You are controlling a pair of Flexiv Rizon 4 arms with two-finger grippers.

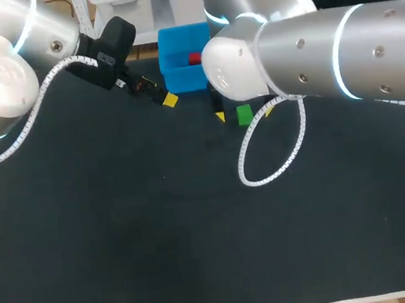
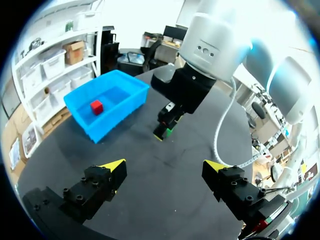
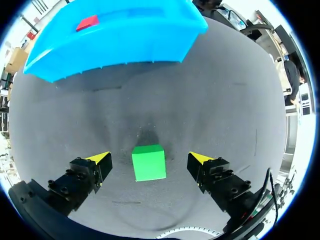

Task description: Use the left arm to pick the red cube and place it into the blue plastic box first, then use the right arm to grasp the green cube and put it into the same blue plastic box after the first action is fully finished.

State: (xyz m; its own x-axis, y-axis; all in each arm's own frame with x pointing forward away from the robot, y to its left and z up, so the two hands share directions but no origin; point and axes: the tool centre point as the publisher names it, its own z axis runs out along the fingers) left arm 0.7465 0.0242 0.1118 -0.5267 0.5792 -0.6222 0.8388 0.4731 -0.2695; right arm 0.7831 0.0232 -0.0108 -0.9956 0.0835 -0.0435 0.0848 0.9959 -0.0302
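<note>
Green cube (image 3: 148,162) between fingers (image 3: 97,160), box (image 3: 125,42) ahead

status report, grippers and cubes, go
Left gripper open, empty. Red cube in blue box. Right gripper open, straddling green cube on the table, not touching. Nothing between it and the box.

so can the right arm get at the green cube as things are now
Probably yes: the green cube sits between the open fingers of the right tool, a gap on each side and nothing on top; the blue box lies ahead, apart from it.
</note>
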